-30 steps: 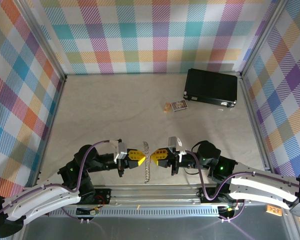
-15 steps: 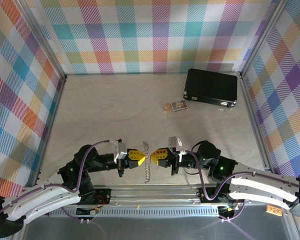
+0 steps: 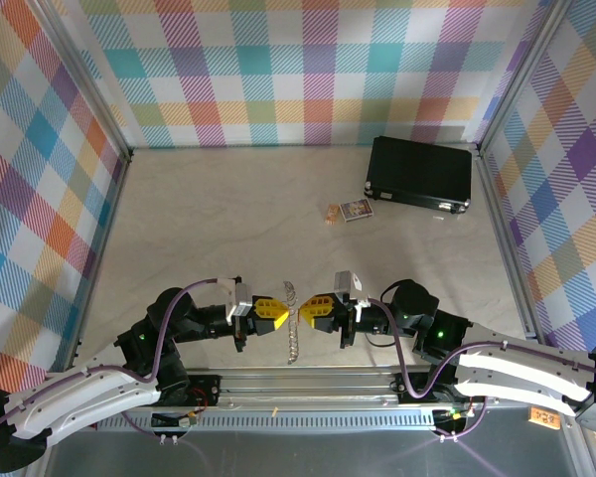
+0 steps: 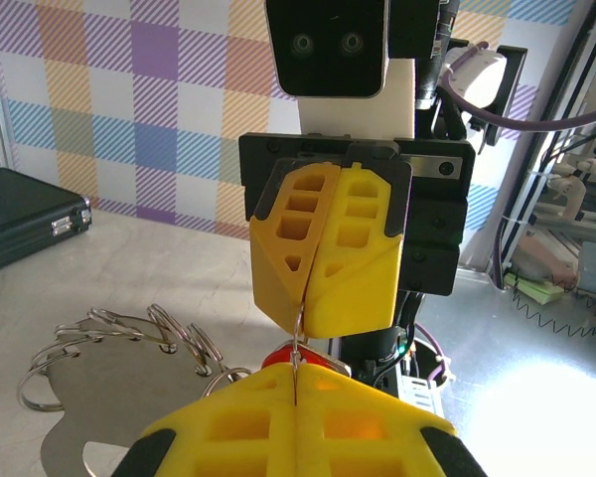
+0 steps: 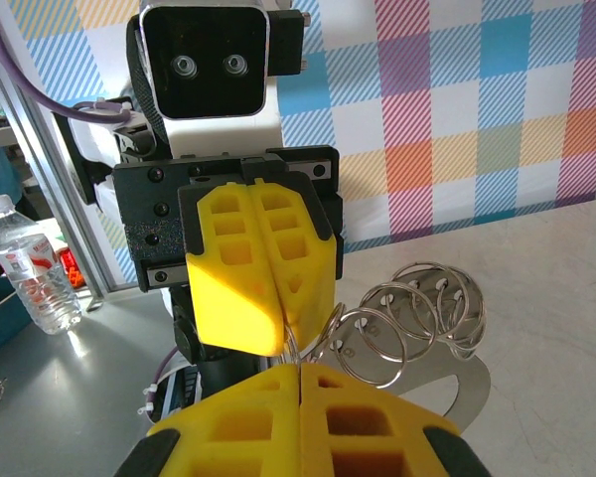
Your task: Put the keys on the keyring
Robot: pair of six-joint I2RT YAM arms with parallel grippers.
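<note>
- Change: none visible over the last second. The left gripper (image 3: pixel 278 313) and right gripper (image 3: pixel 306 311) stay nose to nose on either side of the keyring (image 3: pixel 293 326). Judged as a held pose in mid-threading, with no fresh progress.
- Left gripper: yellow fingers pressed together, nipping one thin wire loop of the keyring at their seam.
- Right gripper: likewise closed, pinching the same wire loop from the opposite side.
- Keyring: its remaining wire loops and flat metal plate trail away from the pinched loop toward the far side of the table.
- Key (image 4: pixel 290 355): the red head sits just under the pinched loop of the keyring. The blade is hidden, so whether it is threaded on cannot be told.
- Black case (image 3: pixel 420 174): well beyond the keyring, to the far right. Its lid is shut and its contents are hidden.
- Printed card (image 3: pixel 356 210): lies loose between keyring and case, nearer the case and outside it.
</note>
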